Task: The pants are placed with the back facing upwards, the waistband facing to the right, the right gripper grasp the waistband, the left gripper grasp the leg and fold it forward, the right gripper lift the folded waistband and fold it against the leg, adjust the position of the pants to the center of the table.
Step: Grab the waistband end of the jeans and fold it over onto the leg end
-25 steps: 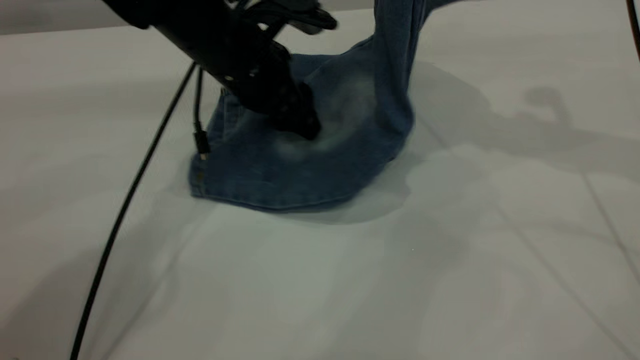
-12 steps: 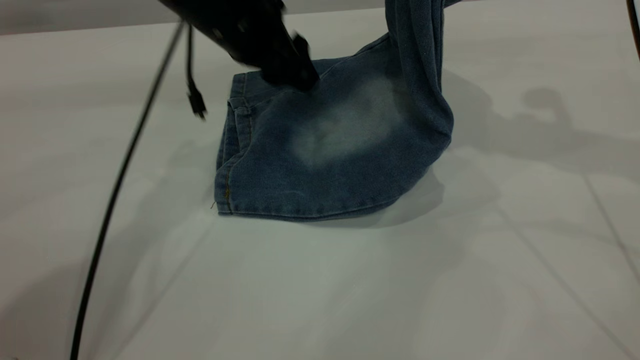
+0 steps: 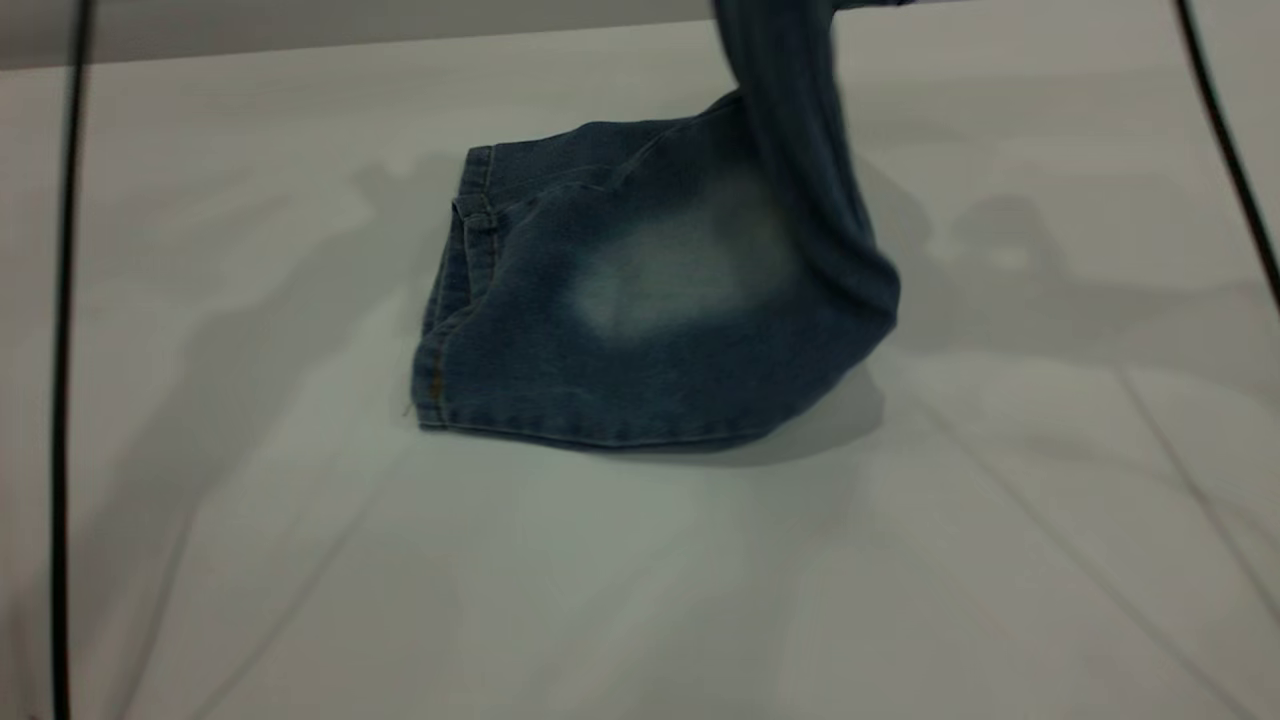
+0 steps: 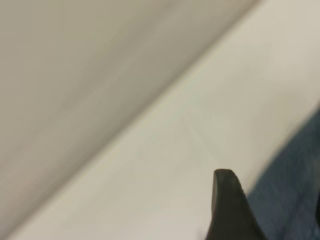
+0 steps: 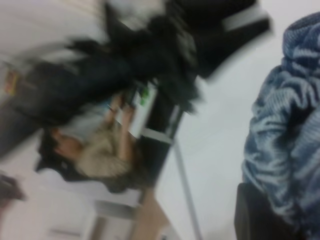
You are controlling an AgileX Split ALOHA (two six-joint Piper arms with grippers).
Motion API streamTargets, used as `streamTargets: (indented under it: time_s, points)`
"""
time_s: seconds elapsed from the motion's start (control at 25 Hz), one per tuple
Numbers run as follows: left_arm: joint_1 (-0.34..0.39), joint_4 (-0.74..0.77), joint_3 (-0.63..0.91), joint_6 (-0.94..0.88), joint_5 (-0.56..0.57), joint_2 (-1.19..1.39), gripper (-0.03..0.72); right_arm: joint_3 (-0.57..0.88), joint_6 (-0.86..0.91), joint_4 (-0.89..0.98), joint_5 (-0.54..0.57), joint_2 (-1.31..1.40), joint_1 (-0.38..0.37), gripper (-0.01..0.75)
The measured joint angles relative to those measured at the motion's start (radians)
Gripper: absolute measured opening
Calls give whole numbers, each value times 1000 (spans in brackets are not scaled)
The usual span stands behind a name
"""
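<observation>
Your right gripper's [image 5: 265, 215] jaws are clenched on the pants [image 3: 640, 300], whose folded part lies mid-table [image 3: 640, 580] while your left gripper's [image 4: 230, 210] jaws can't be judged; no writing is readable.

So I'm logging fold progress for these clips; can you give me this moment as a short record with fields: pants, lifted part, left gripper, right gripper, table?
pants: blue denim pants, folded bundle lying on the table, hem edges toward the exterior view's left
lifted part: one strip rises from the bundle's right side out of the top of the exterior view
left gripper: one fingertip seen near denim, holding nothing visible
right gripper: beside raised denim; grip not visible
table: white table, cables at both sides
</observation>
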Motion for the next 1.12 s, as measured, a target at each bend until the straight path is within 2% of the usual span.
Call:
streamTargets:
  time_s: [0.4,0.52,0.72,0.92,1.0,1.12]
  points:
    - [0,0,0,1,3,-335,381,0,-199,94,-475,84,285,108]
    - [0,0,0,3,3,-413,379,-15,-246,92,-567,141,355,108]
    - [0,0,0,3,19,-460,379,-79,-251,89,-575,238,431,108]
    - [0,2,0,3,47,-454,379,-141,-215,86,-458,299,437,137]
    - [0,2,0,2,47,-455,379,-142,-215,82,-421,300,437,206]
    - [0,1,0,2,47,-455,379,-142,-213,85,-405,298,437,383]
